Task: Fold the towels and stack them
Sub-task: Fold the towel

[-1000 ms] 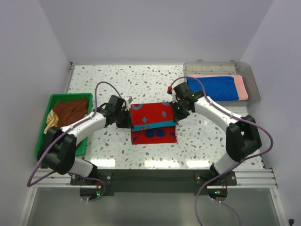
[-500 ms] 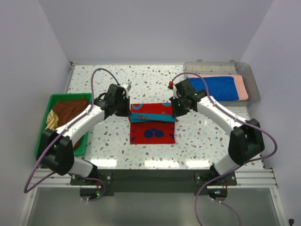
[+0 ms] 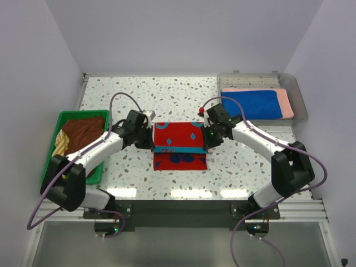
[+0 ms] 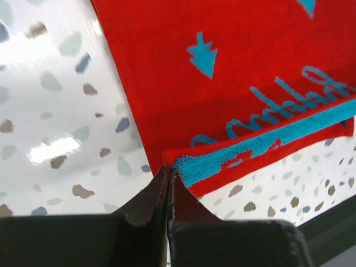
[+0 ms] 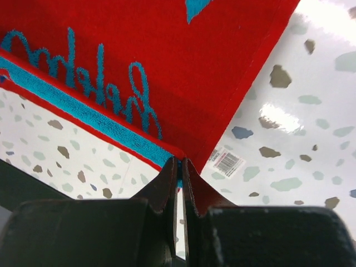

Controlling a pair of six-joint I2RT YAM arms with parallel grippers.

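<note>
Both pinching red towel (image 3: pixel 179 137) | left gripper (image 4: pixel 168 171): left corner | right gripper (image 5: pixel 179 164): right corner

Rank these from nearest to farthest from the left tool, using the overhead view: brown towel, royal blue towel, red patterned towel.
1. Red patterned towel, table centre, its corner gripped by the left tool.
2. Brown towel, in the green basket at the left edge.
3. Royal blue towel, in the clear tray at the far right.

White arms (image 3: pixel 103 147), black joints (image 3: pixel 289 167), purple cables (image 3: pixel 121 94)
</note>
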